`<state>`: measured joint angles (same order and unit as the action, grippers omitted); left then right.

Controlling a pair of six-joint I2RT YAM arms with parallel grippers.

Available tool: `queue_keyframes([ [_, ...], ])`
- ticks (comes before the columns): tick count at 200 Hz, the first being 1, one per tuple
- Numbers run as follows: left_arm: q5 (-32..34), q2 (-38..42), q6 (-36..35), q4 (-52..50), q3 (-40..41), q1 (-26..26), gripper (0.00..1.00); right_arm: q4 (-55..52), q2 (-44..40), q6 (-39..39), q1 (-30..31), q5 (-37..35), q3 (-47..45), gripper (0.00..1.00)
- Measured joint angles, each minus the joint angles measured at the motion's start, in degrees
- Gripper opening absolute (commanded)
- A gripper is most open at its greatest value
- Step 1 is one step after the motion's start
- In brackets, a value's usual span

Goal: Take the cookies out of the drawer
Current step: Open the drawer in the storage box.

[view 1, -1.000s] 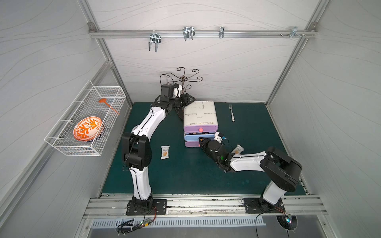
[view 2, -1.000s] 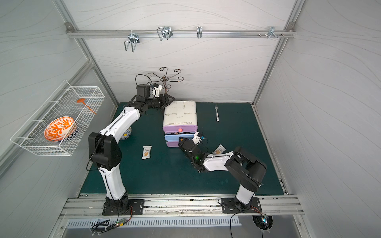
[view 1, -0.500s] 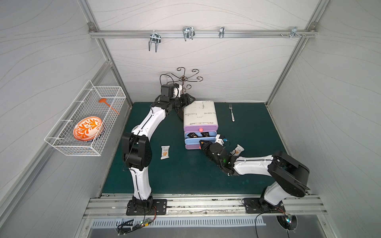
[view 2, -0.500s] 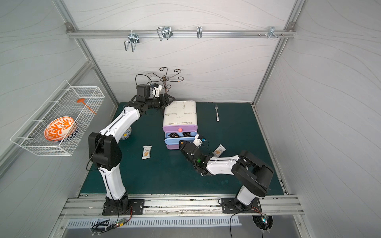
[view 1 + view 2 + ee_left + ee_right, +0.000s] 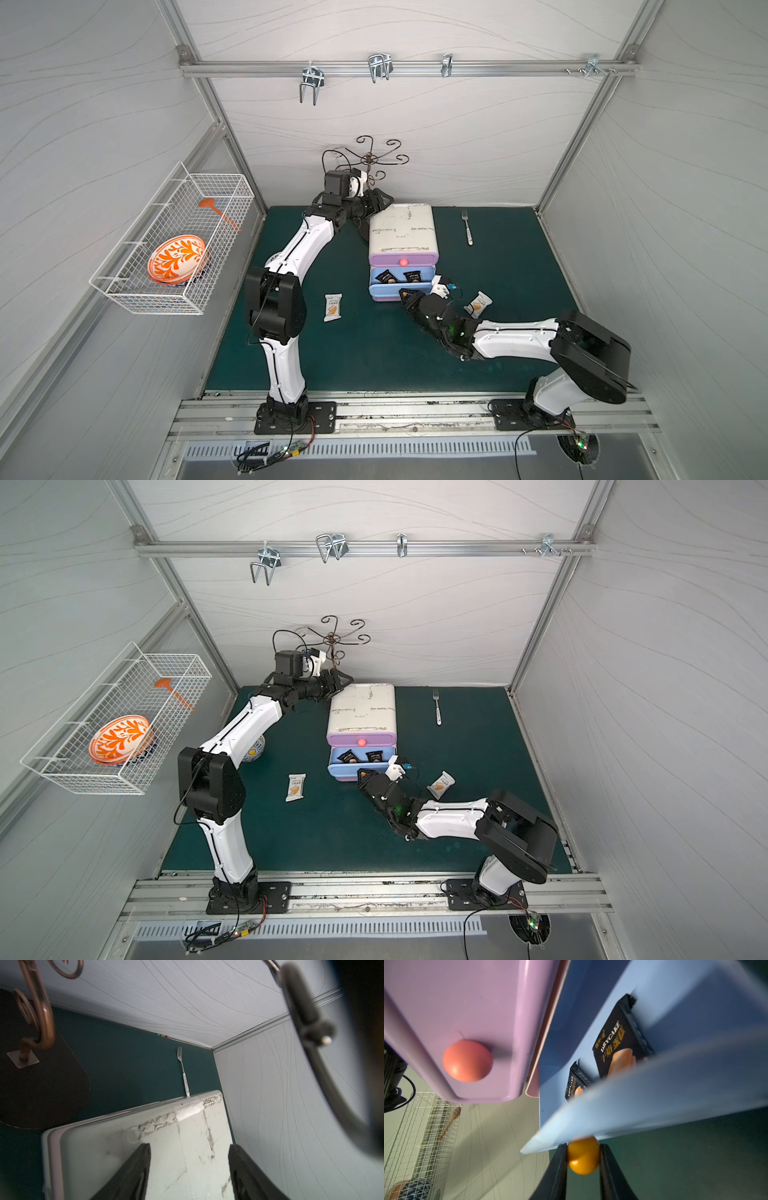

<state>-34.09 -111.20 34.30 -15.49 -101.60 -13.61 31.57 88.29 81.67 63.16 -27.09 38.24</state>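
Your right fingers [image 5: 557,1176] are pinching narrow on the orange knob [image 5: 583,1155] of the blue drawer [image 5: 401,287], low in the right wrist view. Your left fingers [image 5: 128,1174] are standing wide and empty over the white top of the drawer unit [image 5: 401,226], at the upper middle of both top views.

The knob is round and smooth, so an off-axis pull is likely slipping the fingers off it. Pulling much further is risking the drawer leaving its slot and tipping out what it holds. I cannot tell whether the left fingers are pressing on the unit. If they are not, the whole unit is liable to be sliding toward the lower edge. The right arm is also sitting low over the surface [image 5: 374,353], near a loose packet, and a sideways sweep could be knocking it away.

Four cookies [image 5: 386,276] are showing. Two black ones are lying inside the open drawer at frame centre. One pale packet [image 5: 332,306] is lying on the surface left of the unit, and another pale packet [image 5: 478,302] is lying right of it. Two knobs are showing, the orange one and a pink knob [image 5: 402,262]. You are also seeing one fork [image 5: 466,226] and one wire basket [image 5: 143,298] holding one orange bowl [image 5: 176,259].
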Motion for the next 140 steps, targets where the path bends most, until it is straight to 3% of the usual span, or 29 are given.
queue_keyframes([
  [140,1.2,0.8,-1.2,0.5,1.0,-0.6,0.66,-6.7,-6.1,5.3,10.9,-7.5,-3.8,0.21],
])
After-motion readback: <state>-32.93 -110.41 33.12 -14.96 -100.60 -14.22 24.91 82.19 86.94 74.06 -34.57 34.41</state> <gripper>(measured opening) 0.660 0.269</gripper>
